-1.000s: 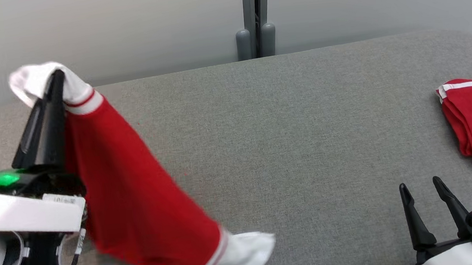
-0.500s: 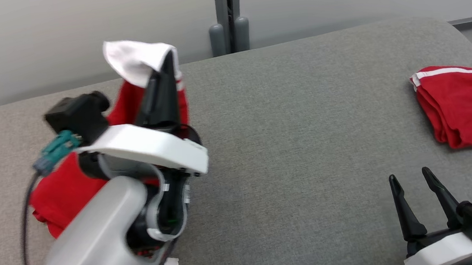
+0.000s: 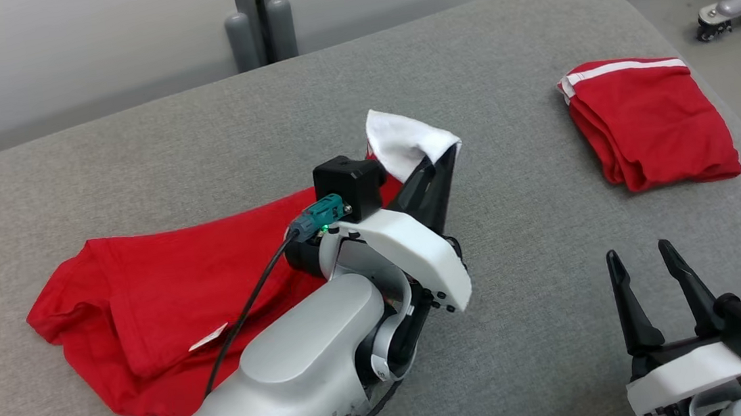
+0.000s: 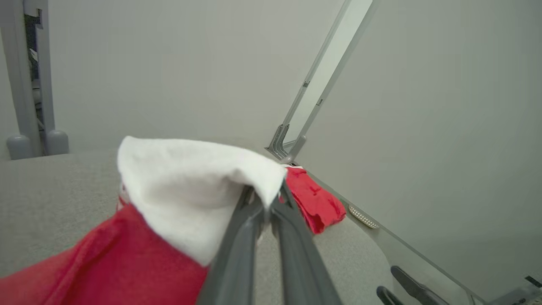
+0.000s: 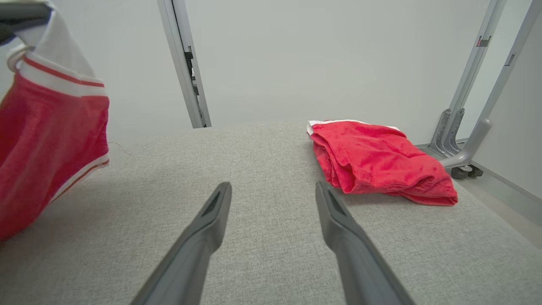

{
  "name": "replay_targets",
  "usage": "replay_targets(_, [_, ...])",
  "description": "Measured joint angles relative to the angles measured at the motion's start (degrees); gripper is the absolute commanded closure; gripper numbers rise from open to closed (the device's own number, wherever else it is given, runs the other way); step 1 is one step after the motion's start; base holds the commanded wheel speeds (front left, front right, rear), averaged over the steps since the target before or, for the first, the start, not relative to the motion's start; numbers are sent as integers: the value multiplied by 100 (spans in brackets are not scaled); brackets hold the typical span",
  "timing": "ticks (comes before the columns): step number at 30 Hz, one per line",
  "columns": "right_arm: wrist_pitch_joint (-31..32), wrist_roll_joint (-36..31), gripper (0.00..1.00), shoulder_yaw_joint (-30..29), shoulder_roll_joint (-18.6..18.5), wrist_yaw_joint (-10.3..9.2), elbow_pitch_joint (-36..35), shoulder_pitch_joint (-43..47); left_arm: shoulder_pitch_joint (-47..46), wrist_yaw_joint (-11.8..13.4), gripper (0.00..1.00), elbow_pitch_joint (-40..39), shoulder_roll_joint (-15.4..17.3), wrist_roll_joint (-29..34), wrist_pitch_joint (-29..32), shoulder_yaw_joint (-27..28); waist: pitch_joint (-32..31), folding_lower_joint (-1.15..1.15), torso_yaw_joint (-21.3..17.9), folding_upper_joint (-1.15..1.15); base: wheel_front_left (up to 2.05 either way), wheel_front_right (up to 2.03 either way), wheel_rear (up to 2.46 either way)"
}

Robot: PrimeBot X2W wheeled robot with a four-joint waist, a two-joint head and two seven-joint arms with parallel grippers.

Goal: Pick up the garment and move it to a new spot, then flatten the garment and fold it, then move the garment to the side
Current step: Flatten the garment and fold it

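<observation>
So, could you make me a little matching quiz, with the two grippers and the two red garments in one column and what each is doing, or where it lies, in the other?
1. left gripper
2. right gripper
3. loose red garment
4. folded red garment

A. open, holding nothing
B. lying at the far right of the grey surface
C. shut on a white cuff
D. one end lifted, the rest crumpled on the surface

Pairs: 1-C, 2-A, 3-D, 4-B.
</observation>
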Motion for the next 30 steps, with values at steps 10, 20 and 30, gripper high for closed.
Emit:
replay_targets(10, [0,149,0,-37,1,0,40,-85,-66,-422,0,-447,-43,-800,-22,-1059,296,0,-231,0,0,0,0])
replay_targets(20, [0,42,0,-287,3,0,-7,93,420,53,0,-565,605,-279,-67,-692,88,0,114,0,0,0,0])
replay_targets(30, [0,-113,0,-413,2,1,-88,381,2052,1289,0,-1960,2787,19,-59,419,-229,0,561,0,0,0,0])
